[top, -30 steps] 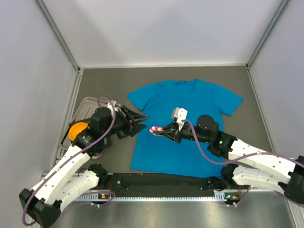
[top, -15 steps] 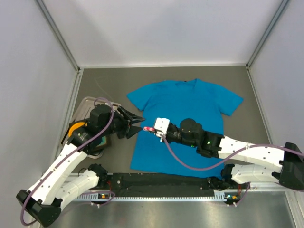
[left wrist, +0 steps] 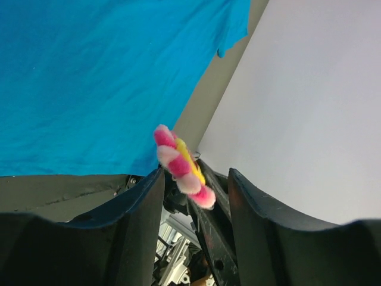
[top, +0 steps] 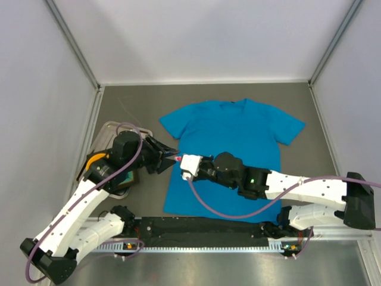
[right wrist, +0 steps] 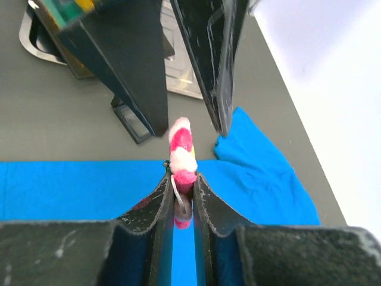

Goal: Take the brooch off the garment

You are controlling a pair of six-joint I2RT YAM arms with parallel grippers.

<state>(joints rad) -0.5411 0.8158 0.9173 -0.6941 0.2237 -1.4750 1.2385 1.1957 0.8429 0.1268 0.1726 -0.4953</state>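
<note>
The brooch point(top: 179, 159), a pink, white and yellow flower, hangs in the air off the left edge of the garment point(top: 238, 128), a blue T-shirt spread flat on the table. My right gripper point(right wrist: 182, 179) is shut on the lower part of the brooch point(right wrist: 181, 146). My left gripper point(left wrist: 196, 174) is open, with one finger point(left wrist: 140, 208) on each side of the brooch point(left wrist: 177, 162) and a gap to each. In the right wrist view the left fingertips point(right wrist: 159, 122) flank the flower from above.
A metal tray point(top: 113, 125) sits on the table at the left, with an orange bowl point(top: 90, 161) in it under my left arm. Grey walls close in the table on three sides. A black rail point(top: 202, 228) runs along the near edge.
My right gripper has carried the brooch leftward, from over the shirt's left part to just past its left edge, in between the left gripper's fingers. The left arm has barely moved.
</note>
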